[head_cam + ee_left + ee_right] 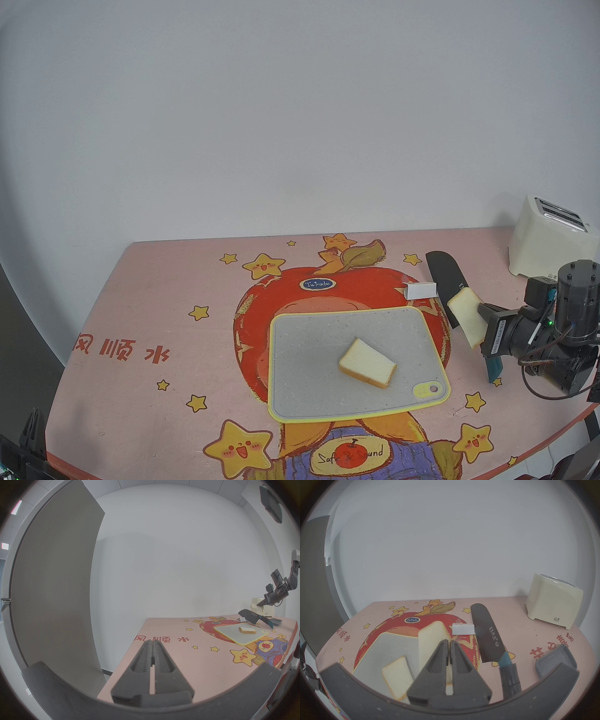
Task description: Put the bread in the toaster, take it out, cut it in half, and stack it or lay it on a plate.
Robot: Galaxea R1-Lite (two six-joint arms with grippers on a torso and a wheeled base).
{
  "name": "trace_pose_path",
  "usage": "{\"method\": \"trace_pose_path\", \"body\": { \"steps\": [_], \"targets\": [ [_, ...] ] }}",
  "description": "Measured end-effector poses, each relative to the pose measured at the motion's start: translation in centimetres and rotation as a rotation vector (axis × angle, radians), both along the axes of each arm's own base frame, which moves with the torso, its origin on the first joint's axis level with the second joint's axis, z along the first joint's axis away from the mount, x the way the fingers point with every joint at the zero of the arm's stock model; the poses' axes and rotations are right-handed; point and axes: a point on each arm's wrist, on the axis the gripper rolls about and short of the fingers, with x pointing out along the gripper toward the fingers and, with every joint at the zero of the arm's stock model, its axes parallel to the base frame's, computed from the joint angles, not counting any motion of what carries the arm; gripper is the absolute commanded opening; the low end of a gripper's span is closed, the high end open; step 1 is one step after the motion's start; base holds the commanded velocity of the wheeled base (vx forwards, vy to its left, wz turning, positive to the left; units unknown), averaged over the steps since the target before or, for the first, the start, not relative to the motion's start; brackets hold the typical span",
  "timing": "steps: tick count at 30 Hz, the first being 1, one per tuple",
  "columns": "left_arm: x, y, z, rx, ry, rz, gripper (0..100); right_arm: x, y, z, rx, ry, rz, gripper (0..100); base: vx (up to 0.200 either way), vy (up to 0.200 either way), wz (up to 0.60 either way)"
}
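One half slice of bread [367, 364] lies flat on the grey cutting board [300, 369]. My right gripper [482, 311] is off the board's right edge, shut on the other half slice [467, 314], which hangs above the table near the knife [445, 278]. In the right wrist view that held piece [432, 637] stands upright between the fingers [437, 658]. The cream toaster [550, 240] stands at the far right, its slots empty. My left gripper [152, 644] is shut on nothing, beyond the table's front left corner.
The dark knife with a blue handle [506, 661] rests on a small white block [463, 629] right of the board. A grey plate-like tray [554, 660] sits at the right table edge in front of the toaster. The table's left half is bare.
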Motion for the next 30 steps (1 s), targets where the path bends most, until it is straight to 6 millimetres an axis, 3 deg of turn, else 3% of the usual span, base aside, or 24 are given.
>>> {"method": "trace_pose_path", "body": {
  "steps": [16,30],
  "targets": [
    [0.00,0.00,0.00,0.000,0.000,0.000,0,-0.20,-0.13,0.04,0.000,-0.002,0.001,0,0.000,0.000,0.00],
    [0.00,0.00,0.00,-0.001,0.000,0.001,0,-0.22,-0.14,-0.18,-0.005,0.006,0.001,0,0.000,-0.200,0.00]
  ]
}}
